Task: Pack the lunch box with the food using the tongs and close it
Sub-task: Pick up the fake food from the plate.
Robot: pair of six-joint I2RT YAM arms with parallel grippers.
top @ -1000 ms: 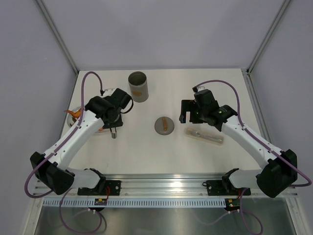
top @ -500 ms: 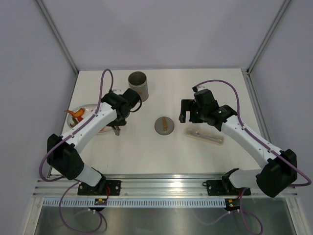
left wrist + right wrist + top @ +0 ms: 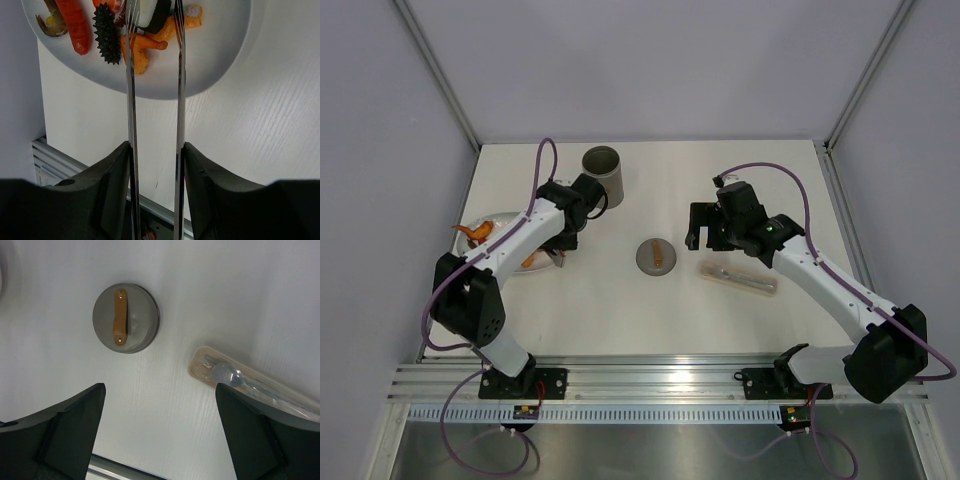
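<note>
My left gripper point(image 3: 155, 148) is shut on the silver tongs point(image 3: 131, 100), one finger pressing each arm. The tongs' two tips reach out over the food point(image 3: 144, 48), orange and red pieces on a white plate point(image 3: 220, 50), and straddle an orange piece and a white-and-black roll. From above, the left gripper point(image 3: 564, 228) is beside the plate point(image 3: 467, 243), just in front of the open grey lunch box point(image 3: 603, 175). Its lid point(image 3: 656, 257) lies on the table, tan handle up. My right gripper point(image 3: 160, 386) hovers open and holds nothing, near the lid point(image 3: 126, 317).
A tan packet of cutlery in clear wrap point(image 3: 738, 277) lies right of the lid, under the right arm, and also shows in the right wrist view as the packet point(image 3: 250, 381). A black spiky piece point(image 3: 108, 33) shares the plate. Grey walls enclose the table.
The left arm has swung round, its elbow going right and back, and the wrist has shifted a little toward the lunch box with the tongs still held. The right arm has not moved.
</note>
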